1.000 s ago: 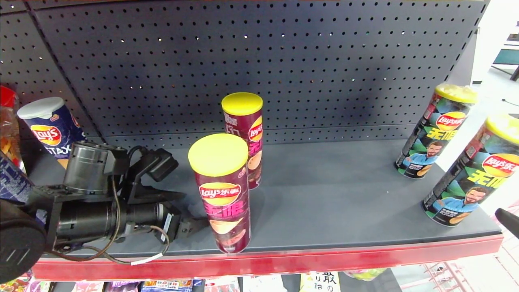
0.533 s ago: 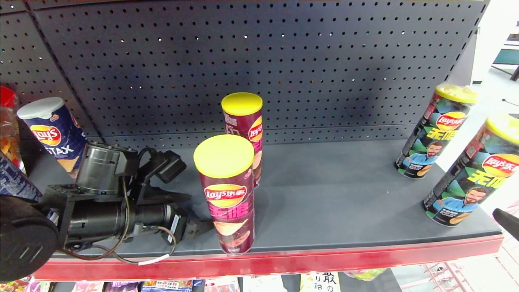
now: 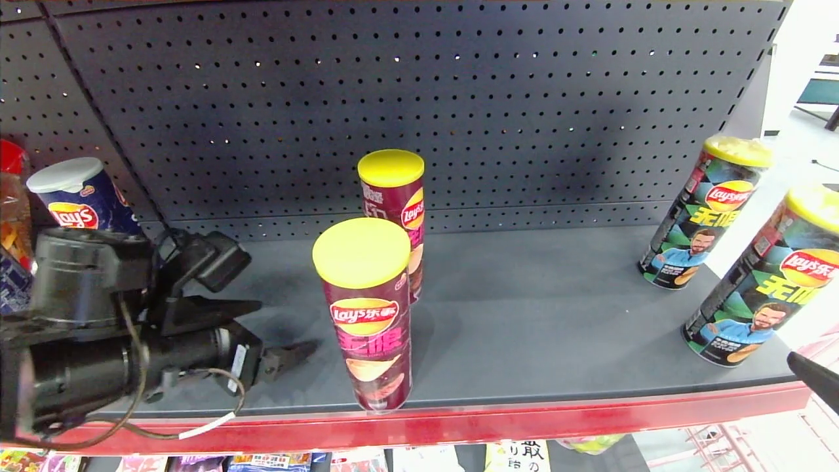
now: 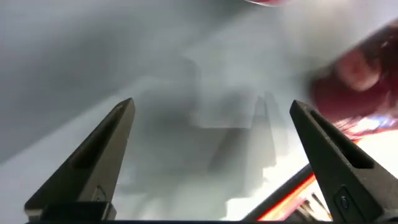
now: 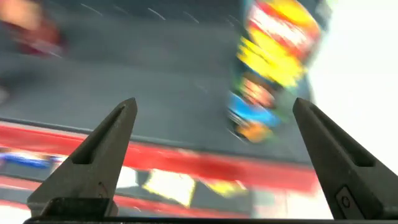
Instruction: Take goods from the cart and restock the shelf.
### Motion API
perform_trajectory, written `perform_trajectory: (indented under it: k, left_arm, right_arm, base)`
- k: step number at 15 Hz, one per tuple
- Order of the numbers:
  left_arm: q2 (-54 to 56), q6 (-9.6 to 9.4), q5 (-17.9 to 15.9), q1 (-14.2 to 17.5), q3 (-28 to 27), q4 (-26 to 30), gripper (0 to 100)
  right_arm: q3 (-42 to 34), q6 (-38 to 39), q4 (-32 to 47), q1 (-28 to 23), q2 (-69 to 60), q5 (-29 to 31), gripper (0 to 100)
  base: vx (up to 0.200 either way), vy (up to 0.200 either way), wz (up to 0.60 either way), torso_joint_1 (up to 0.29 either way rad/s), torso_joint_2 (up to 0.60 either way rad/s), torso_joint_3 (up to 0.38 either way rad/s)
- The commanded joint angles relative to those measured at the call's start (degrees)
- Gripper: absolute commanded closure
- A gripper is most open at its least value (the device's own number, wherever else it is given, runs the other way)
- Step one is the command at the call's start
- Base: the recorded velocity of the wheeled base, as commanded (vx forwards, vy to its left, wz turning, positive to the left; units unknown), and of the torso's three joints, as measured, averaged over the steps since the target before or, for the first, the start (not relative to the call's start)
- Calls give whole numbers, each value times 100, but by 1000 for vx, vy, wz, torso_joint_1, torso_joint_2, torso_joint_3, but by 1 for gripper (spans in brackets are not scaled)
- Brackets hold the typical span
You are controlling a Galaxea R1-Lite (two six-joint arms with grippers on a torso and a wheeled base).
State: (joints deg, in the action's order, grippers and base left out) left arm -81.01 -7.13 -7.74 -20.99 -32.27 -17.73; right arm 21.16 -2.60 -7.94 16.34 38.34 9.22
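Purple chip can (image 3: 367, 314) stands upright at the front of the shelf (image 3: 537, 314), just by the red front edge (image 3: 524, 418). A second purple can (image 3: 393, 203) stands right behind it. The shelf floor is flat, gray and smooth. The back wall (image 3: 393, 92) is dark metal full of little round holes. Both cans are tall round tubes with yellow lids. My left gripper (image 4: 211, 104) is spread wide and holds nothing, near the front can's left side. My right gripper (image 5: 214, 102) is wide and empty too, by a green chip can (image 3: 767, 282).

Two maroon cans (image 3: 370, 328); two green cans (image 3: 695, 216) (yellow-lidded all); two blue cans (image 3: 85, 203).
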Motion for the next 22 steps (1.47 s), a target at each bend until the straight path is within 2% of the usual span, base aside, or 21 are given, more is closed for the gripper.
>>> perform_trajectory:
  k: [1,2,3,4,5,8,11,14,18,22]
  left_arm:
    - [2467,-113,1433,113,397,990,0]
    - [3100,-104,1486,113,318,1816,0]
    - [3161,-113,1495,113,309,1887,0]
    - [4392,-192,1890,210,168,3161,0]
    - [4620,-175,2013,218,63,3416,0]
    - [4814,-298,2101,289,63,3355,0]
    - [4928,-298,2145,289,168,3337,0]
    - [4928,-298,2207,297,186,3337,0]
    - [5024,-306,2207,289,274,3337,0]
    - [5209,-298,2180,289,397,3337,0]
  right_arm:
    - [-139,-92,161,-465,-46,-43,0]
    - [-191,-109,170,-482,-151,-25,0]
    - [-200,-109,170,-482,-160,-25,0]
    - [-253,-101,187,-702,-248,36,0]
    - [-253,-101,187,-930,-222,-16,0]
    - [-323,-109,170,-1080,-248,1,0]
    - [-446,-118,170,-1168,-327,19,0]
    - [-552,-180,178,-1168,-494,19,0]
    - [-552,-180,178,-1168,-538,19,0]
    - [-552,-189,178,-1168,-547,19,0]
  base:
    - [0,0,0,0,0,0]
    - [0,0,0,0,0,0]
    - [0,0,0,0,0,0]
    - [0,0,0,0,0,0]
    - [0,0,0,0,0,0]
    - [0,0,0,0,0,0]
    - [0,0,0,0,0,0]
    - [-200,0,0,4,7,2]
    - [0,0,0,0,0,0]
    - [0,200,0,9,1,2]
